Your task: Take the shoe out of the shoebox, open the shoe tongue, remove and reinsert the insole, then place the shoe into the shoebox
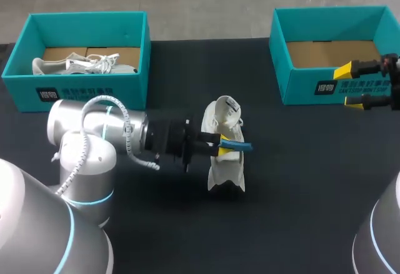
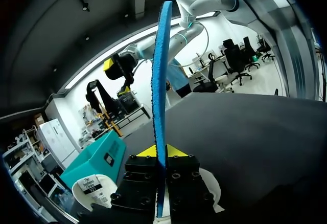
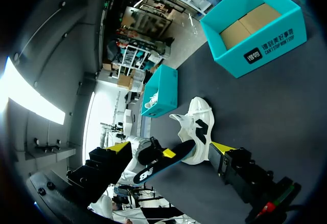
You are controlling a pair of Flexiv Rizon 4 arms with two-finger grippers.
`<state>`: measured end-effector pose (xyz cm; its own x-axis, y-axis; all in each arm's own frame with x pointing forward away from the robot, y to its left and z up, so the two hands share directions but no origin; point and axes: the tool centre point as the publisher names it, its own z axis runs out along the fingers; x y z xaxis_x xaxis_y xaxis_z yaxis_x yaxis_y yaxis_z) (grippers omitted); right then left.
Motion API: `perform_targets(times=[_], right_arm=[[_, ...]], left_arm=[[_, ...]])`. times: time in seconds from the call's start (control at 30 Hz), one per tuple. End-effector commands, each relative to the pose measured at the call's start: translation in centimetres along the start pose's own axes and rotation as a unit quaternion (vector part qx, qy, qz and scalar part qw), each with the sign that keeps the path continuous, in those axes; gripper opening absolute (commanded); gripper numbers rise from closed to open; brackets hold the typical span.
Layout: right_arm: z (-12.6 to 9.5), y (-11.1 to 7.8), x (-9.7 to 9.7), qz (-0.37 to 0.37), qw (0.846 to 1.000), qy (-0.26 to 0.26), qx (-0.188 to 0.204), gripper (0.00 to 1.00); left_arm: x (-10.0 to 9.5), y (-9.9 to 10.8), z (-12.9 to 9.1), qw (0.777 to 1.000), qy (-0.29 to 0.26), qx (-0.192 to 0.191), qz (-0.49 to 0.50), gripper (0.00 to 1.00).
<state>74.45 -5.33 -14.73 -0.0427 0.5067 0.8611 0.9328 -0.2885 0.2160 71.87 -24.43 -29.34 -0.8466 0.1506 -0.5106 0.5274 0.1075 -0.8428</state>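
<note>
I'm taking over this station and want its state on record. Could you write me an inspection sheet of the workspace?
Surface: black table, no spill or damage visible.
Job's things: white shoe stands mid-table, outside both boxes. The blue insole is held above it. The left shoebox holds a second shoe. The right shoebox shows only its cardboard bottom.
Clutter: nothing seen.
Grippers: left gripper is shut on the insole. The right gripper is open, by the right shoebox's front.
Cables: white ribbed cable loops along the left arm's wrist, apart from the shoe.
Surroundings: nothing seen reaching over the table.
</note>
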Motion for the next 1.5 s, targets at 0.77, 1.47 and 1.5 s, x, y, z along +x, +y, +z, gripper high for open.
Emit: perform_targets(times=[0.77, 1.47, 1.5], right_arm=[[0.0, -0.1, 0.0, 0.001, 1.0, -0.002, 0.0, 1.0], [0.0, -0.1, 0.0, 0.001, 1.0, -0.002, 0.0, 1.0], [0.0, -0.1, 0.0, 0.001, 1.0, -0.002, 0.0, 1.0]], left_arm=[[0.0, 4.2, -0.9, 0.999, -0.008, -0.044, 0.017, 0.0], [-0.2, 5.9, -0.8, 0.997, -0.001, -0.068, 0.023, 0.15], [-0.1, 5.7, -0.9, 0.997, -0.002, -0.068, 0.023, 0.3]])
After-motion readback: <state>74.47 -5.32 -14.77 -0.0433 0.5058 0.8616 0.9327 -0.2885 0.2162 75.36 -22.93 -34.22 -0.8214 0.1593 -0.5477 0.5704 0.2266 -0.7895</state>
